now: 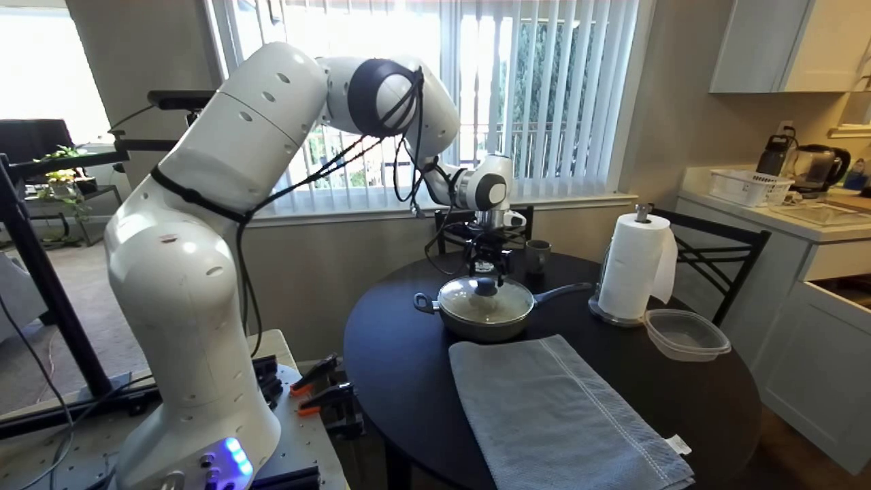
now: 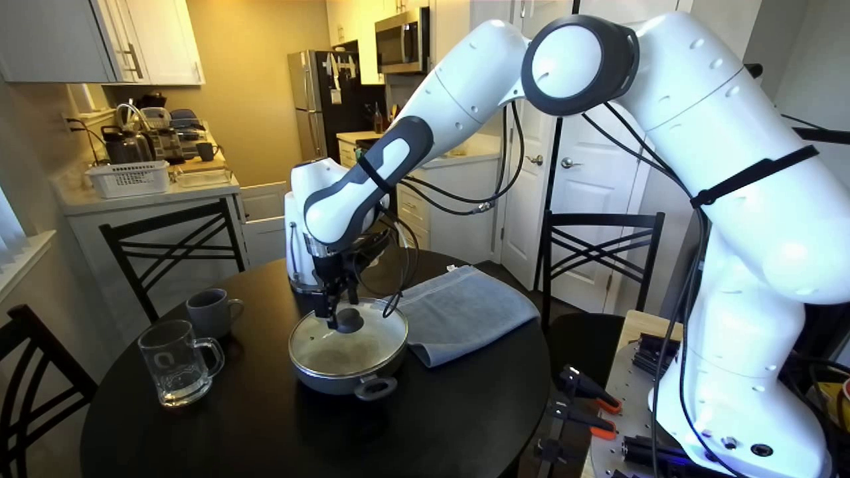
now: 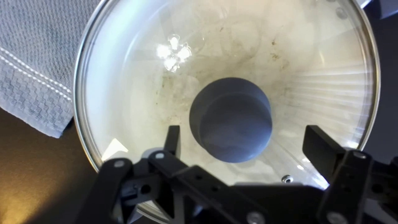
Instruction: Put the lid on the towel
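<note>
The empty end effector [image 3: 242,132] is hovering, jaws apart, probably for enclosing the knob [image 3: 231,121]; the lid [image 2: 352,348] is covering the pot [image 1: 486,332]; the towel [image 1: 551,422] is lying beside, presumably awaiting it.

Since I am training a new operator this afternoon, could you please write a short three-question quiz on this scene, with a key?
1. Fill in: The large grey-blue rectangular cloth towel lies on a round dark ____.

2. Multiple choice: The round clear glass lid with a metal rim rests on:
a) the towel
b) the shallow grey round pan
c) the clear plastic container

3. True or false: In the wrist view, gaps show between the open black claw and the lid's round dark grey knob.

Key
1. table
2. b
3. True
</note>
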Controlling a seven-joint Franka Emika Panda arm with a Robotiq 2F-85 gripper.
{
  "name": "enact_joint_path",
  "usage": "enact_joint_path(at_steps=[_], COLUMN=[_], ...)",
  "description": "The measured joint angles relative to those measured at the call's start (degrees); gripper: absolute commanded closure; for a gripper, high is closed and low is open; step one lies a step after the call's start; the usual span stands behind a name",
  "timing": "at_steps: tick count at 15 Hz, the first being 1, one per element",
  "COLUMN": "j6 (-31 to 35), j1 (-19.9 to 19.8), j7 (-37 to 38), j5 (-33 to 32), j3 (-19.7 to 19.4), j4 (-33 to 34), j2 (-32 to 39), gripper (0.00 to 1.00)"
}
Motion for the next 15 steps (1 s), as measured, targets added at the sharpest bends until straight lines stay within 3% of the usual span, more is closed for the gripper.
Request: enact_joint_path(at_steps=[10, 11, 12, 15], j6=[-0.6, -0.6, -0.6, -0.6], j1=[-0.8, -1.1, -1.3, -1.7], j7=[0.5, 0.5, 0.5, 0.5], j5=[3.9, 4.3, 4.7, 5.8], j3=[-0.7, -0.8, -0.8, -0.8], j4=[0.1, 0.0, 0.0, -0.4], j2=[0.0, 0.0, 0.0, 0.0], gripper=[0.00, 0.25, 0.26, 0.47])
